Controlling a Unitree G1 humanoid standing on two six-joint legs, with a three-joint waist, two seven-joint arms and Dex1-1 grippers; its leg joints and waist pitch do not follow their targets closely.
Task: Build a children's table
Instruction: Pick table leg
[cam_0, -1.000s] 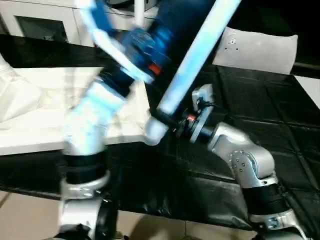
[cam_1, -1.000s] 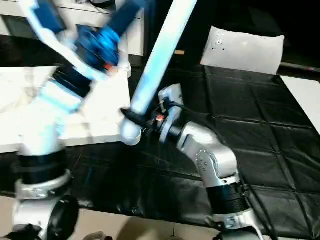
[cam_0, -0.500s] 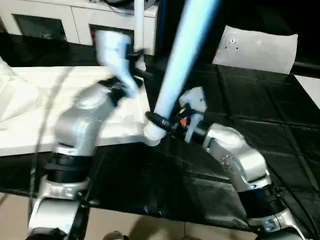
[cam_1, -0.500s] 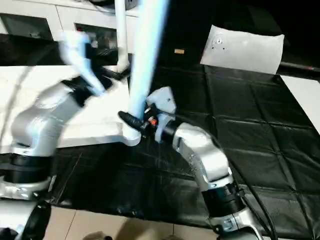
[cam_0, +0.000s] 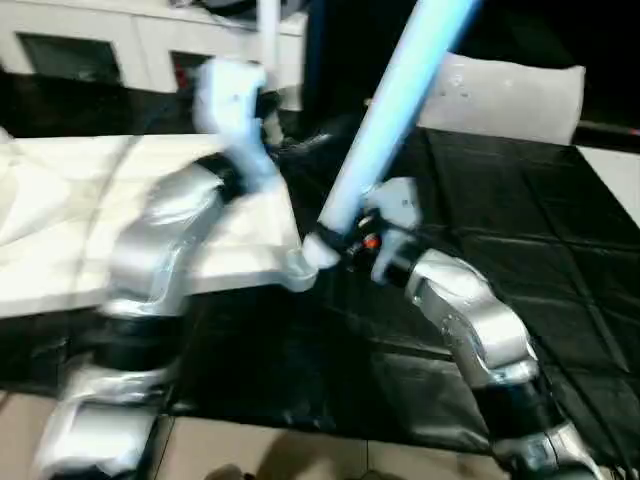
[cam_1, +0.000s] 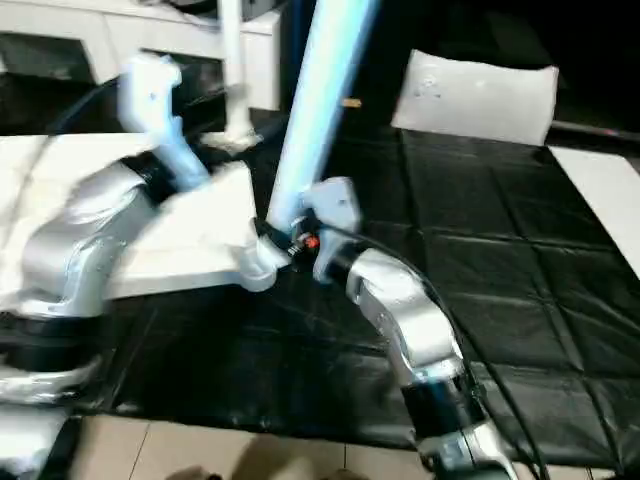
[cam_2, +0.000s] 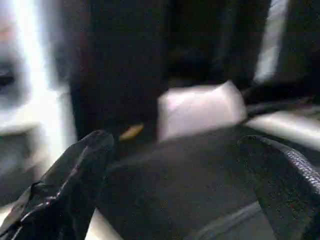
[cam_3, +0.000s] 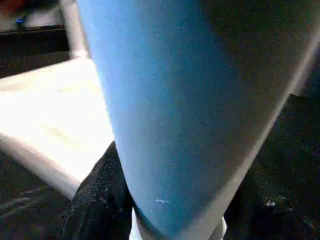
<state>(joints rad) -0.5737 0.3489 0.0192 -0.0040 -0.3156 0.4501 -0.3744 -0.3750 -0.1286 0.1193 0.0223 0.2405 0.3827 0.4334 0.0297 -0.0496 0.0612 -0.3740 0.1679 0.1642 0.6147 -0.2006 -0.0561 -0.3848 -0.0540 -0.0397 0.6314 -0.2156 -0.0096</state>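
The right gripper (cam_0: 328, 240) was clamped around the lower end of a long white leg (cam_0: 385, 115), its black fingers (cam_3: 97, 192) pressed against both sides of the shaft just above the foot. The leg rose from that grip at a slant, leaning away from the robot and toward its right, and ran out past the top of the head views. Its foot met the near right corner of the white tabletop (cam_0: 60, 230), at the round corner socket (cam_0: 300, 268); whether it was seated in the socket could not be told.

The left gripper (cam_2: 175, 190) was spread wide and held nothing, its two black fingers (cam_2: 70, 185) well apart with dark cloth showing between them. In the head views the left arm (cam_0: 170, 240) reached up over the tabletop.

The tabletop lay flat on the counter (cam_0: 520, 230), which was draped in black sheeting, on the robot's left side. Another leg (cam_0: 268, 45) stood upright at the tabletop's far right corner. A thin, curved white panel sat at the far edge of the counter, well apart from the tabletop, and white cabinets (cam_0: 110, 50) stood behind.
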